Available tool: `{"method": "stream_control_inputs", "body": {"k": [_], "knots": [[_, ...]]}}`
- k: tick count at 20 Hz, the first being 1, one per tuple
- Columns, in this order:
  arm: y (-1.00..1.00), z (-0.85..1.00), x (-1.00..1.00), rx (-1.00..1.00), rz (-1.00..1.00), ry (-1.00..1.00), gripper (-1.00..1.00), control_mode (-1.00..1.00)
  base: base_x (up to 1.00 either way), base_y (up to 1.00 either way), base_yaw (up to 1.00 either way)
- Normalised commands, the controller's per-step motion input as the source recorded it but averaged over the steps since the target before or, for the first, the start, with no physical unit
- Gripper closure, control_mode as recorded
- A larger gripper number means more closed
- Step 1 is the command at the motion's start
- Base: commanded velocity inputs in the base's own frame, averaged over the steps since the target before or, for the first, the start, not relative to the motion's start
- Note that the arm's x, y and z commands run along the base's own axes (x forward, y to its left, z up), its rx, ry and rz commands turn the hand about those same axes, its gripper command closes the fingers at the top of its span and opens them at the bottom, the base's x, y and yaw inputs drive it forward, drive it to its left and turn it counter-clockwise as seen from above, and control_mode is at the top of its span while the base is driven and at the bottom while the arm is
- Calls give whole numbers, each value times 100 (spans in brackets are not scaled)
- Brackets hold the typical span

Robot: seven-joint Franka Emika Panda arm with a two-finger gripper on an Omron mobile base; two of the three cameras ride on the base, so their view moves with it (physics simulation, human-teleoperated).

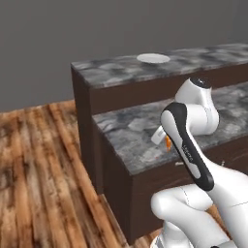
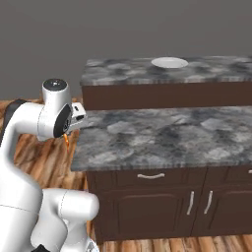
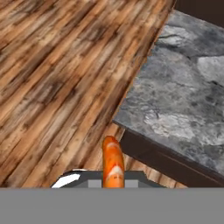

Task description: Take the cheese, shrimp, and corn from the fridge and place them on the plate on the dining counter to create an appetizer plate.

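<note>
orange shrimp [image 3: 113, 162] in hand [image 3: 113, 181]

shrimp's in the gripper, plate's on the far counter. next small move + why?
Probably lift and carry forward toward the plate. The gripper is shut on the shrimp and hangs low, over the wood floor at the near counter's corner; the plate sits empty on the higher dining counter behind it.
</note>
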Motion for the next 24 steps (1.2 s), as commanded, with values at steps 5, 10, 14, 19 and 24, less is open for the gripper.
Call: {"method": "stream_control_inputs", "body": {"k": [5,10,14,19,24], "knots": [[0,0,0,0,0,0,100,100,3,100,-41],[0,0,0,0,0,0,100,100,10,100,-43],[0,0,0,0,0,0,100,100,28,100,-45],[0,0,0,0,0,0,100,100,34,100,-44],[0,0,0,0,0,0,100,100,33,100,-42]]}}
